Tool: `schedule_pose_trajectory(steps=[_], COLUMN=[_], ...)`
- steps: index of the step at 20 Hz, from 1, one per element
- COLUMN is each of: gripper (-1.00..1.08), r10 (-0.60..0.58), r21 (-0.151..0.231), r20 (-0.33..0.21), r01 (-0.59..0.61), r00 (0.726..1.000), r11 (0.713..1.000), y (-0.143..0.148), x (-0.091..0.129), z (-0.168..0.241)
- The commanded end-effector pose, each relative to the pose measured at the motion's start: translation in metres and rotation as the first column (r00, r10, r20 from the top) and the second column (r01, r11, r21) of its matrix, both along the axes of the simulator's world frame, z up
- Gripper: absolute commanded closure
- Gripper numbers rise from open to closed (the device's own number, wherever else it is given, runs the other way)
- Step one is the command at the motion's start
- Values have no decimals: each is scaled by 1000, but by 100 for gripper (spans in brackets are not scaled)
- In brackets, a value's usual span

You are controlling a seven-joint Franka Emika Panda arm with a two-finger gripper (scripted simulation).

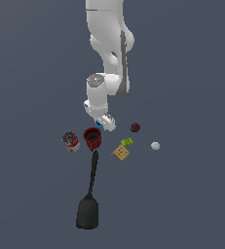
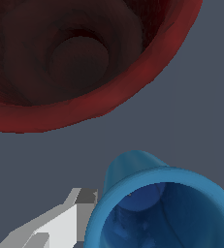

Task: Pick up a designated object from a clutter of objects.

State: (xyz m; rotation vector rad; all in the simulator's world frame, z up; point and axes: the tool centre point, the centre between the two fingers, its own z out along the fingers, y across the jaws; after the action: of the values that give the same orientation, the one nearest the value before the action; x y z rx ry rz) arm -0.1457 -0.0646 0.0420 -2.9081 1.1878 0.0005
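The designated object, a small bright-blue cup, fills the lower part of the wrist view with its hollow mouth facing the camera. One grey finger lies flush against its rim, and a sliver of the other finger shows at the rim's opposite side. My gripper is shut on the cup. In the exterior view only a blue sliver of the cup shows beside the gripper, low over the floor. The dark-red mug of the clutter stands right next to it and looms large in the wrist view.
A red-and-white can lies toward the exterior view's left of the mug. A long black spatula stretches toward the front. A tan dotted block, green bit, maroon lump and white ball sit to the exterior view's right.
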Motion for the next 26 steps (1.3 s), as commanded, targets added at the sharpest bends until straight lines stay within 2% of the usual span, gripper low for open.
schedule_pose_trajectory(steps=[1, 12, 26], gripper=[108, 108, 108], r10=[0, -1, -1], r21=[0, -1, -3], r20=[1, 1, 0], r01=[0, 1, 1], r00=[1000, 1000, 1000], r11=[1000, 1000, 1000], y=[0, -3, -10], x=[2, 28, 96], z=[3, 44, 147])
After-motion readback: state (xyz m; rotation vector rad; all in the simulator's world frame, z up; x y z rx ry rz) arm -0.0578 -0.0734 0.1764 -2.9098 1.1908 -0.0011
